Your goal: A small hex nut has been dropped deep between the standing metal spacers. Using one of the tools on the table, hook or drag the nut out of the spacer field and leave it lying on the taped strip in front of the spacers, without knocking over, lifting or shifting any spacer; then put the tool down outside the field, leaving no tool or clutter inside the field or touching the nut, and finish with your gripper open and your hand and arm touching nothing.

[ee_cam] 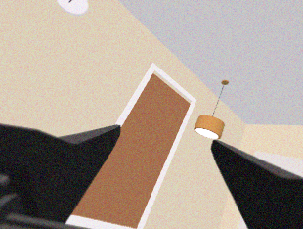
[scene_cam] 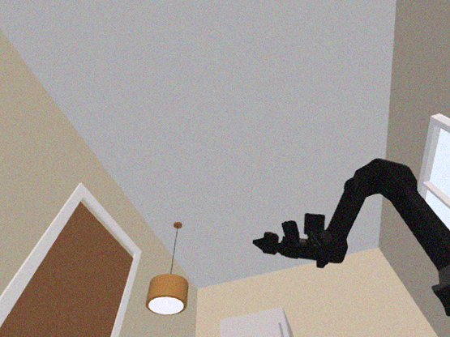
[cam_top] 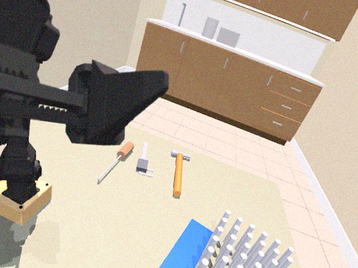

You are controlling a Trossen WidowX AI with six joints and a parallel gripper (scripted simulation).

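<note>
My gripper (cam_top: 151, 84) (scene_cam: 260, 242) (ee_cam: 165, 136) is open and empty, raised high in the air and pointing away from the table. In the top view it looms close and hides part of the table. The wrist view shows only a door and a lamp between the fingers. An orange-handled screwdriver (cam_top: 114, 163), a grey hook tool (cam_top: 142, 163) and an orange-handled hammer (cam_top: 177, 176) lie side by side on the table (cam_top: 94, 223). The blue taped strip (cam_top: 180, 257) lies in front of the standing grey spacers (cam_top: 244, 262). The nut is not visible among them.
The arm's base (cam_top: 17, 202) stands on a wooden block at the table's left. Kitchen cabinets (cam_top: 226, 80) line the far wall beyond the tiled floor. The gripper hides the table behind it.
</note>
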